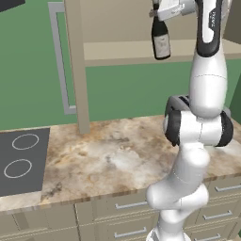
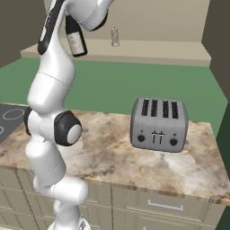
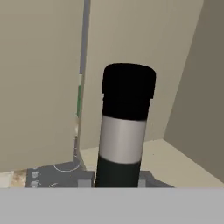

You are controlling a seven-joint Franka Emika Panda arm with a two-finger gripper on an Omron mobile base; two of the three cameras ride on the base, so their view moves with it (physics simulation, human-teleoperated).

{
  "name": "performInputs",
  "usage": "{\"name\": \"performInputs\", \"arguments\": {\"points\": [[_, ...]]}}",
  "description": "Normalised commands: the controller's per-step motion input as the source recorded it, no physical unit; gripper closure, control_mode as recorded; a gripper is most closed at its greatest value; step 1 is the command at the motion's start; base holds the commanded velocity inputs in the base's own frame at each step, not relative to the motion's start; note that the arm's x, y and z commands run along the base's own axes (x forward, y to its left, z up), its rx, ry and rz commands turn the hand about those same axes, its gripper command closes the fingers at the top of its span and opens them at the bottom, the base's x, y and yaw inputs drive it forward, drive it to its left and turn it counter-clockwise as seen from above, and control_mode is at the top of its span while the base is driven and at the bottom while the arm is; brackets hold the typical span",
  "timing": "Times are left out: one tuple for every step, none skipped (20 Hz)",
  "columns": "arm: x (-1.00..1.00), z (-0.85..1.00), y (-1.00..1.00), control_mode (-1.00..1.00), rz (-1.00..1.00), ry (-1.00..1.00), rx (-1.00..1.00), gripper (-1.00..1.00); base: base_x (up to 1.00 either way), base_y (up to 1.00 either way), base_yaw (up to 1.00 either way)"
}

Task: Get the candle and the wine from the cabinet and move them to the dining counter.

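The wine (image 1: 161, 38) is pinched at the neck by the gripper (image 1: 160, 10), jaws nearly closed, at 12 o'clock above the worktop (image 1: 108, 160).

Three camera views of one kitchen corner, two from behind the robot and one from its hand.

The left and right base views look forward and down over the marbled worktop (image 1: 108, 160), both sharing the wine (image 1: 160, 37) and the cabinet (image 2: 134, 51) shelf. The hand view sits very close, looking along the bottle into the cabinet.
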Motion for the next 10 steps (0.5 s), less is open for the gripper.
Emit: {"name": "performInputs", "arguments": {"points": [[-1.00,-0.36,-0.16,-1.00,0.00,-0.07,0.05,1.00,0.00,0.00,0.00],[-1.00,-0.28,-0.14,-1.00,0.00,-0.05,0.06,1.00,0.00,0.00,0.00],[-1.00,-0.23,-0.11,-1.00,0.00,-0.04,0.06,1.00,0.00,0.00,0.00],[-1.00,-0.20,-0.07,-1.00,0.00,-0.03,0.06,1.00,0.00,0.00,0.00],[-1.00,-0.18,-0.05,-1.00,0.00,-0.04,0.07,1.00,0.00,0.00,0.00],[-1.00,-0.17,-0.01,-1.00,0.00,-0.03,0.08,1.00,0.00,0.00,0.00],[-1.00,-0.24,0.00,-1.00,-0.01,-0.09,0.05,1.00,0.00,0.00,0.00],[-1.00,-0.16,0.00,-1.00,-0.02,-0.08,0.07,1.00,0.00,0.00,0.00],[-1.00,-0.06,0.00,-1.00,-0.04,-0.01,0.12,1.00,0.00,0.00,0.00],[-1.00,0.00,-0.02,-1.00,-0.05,0.00,0.19,1.00,0.00,0.00,0.00]]}}
